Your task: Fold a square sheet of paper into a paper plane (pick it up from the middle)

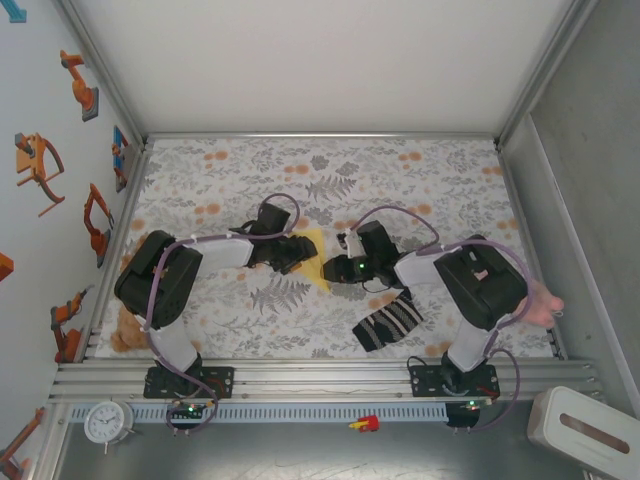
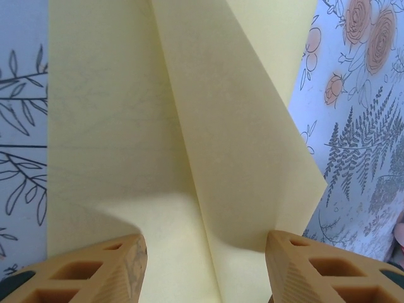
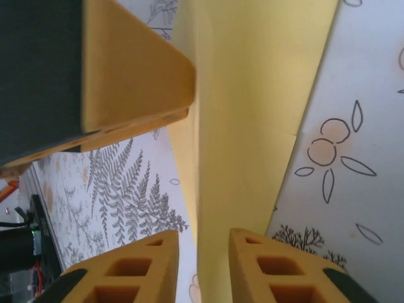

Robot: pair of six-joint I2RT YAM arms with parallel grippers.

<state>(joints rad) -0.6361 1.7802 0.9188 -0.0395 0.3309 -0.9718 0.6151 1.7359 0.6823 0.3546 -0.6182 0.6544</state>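
The pale-yellow sheet of paper [image 1: 316, 258] lies mid-table on the floral cloth, folded over with long creases. In the left wrist view the paper [image 2: 158, 126] spreads under my left gripper [image 2: 205, 268]. Its jaws stand wide apart, and a raised flap leans against the right finger [image 2: 315, 265]. In the top view my left gripper [image 1: 292, 252] sits at the paper's left side and my right gripper [image 1: 338, 270] at its right. In the right wrist view a standing fold of the paper [image 3: 252, 126] runs into the narrow gap of my right gripper [image 3: 205, 268], whose jaws are slightly apart. The left gripper's finger [image 3: 132, 76] hovers beyond.
A black-and-white striped sock [image 1: 388, 322] lies near the front right, close to the right arm. A pink soft toy [image 1: 545, 300] sits at the right edge and a brown one [image 1: 125, 335] at the front left. Walls enclose the table on three sides.
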